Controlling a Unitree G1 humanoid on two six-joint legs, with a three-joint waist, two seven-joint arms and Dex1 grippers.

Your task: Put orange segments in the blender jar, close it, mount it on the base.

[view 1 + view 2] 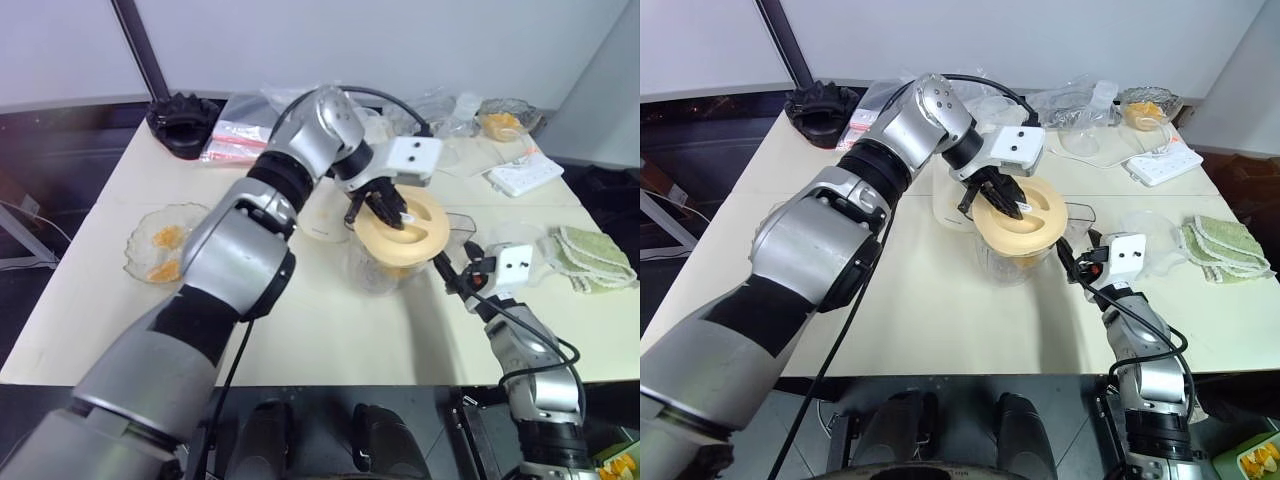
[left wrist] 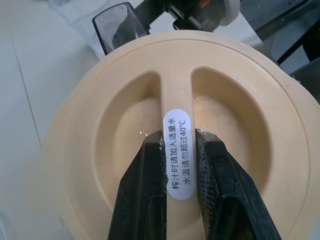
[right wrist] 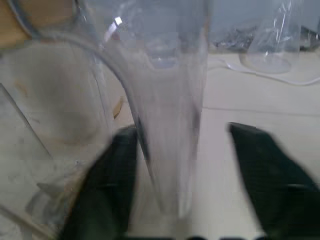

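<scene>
Our left tool (image 2: 175, 165) pinches lid (image 1: 402, 232) ridge atop blender jar (image 1: 1008, 262); right tool (image 3: 185, 185) straddles jar handle (image 3: 167, 125), jaws apart. Risk: uneven squeeze tips jar on tabletop (image 1: 330, 330).

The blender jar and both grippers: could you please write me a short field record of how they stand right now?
lid: cream-yellow, round, sitting on top of the blender jar; point on lid
left gripper: shut on the lid's centre ridge, from above
right gripper: open, one finger on each side of the jar's clear handle, not yet closed on it
base: on the table behind the jar, nothing mounted on it
glass dish: at the robot's left, holds orange segments
table: cream top
</scene>
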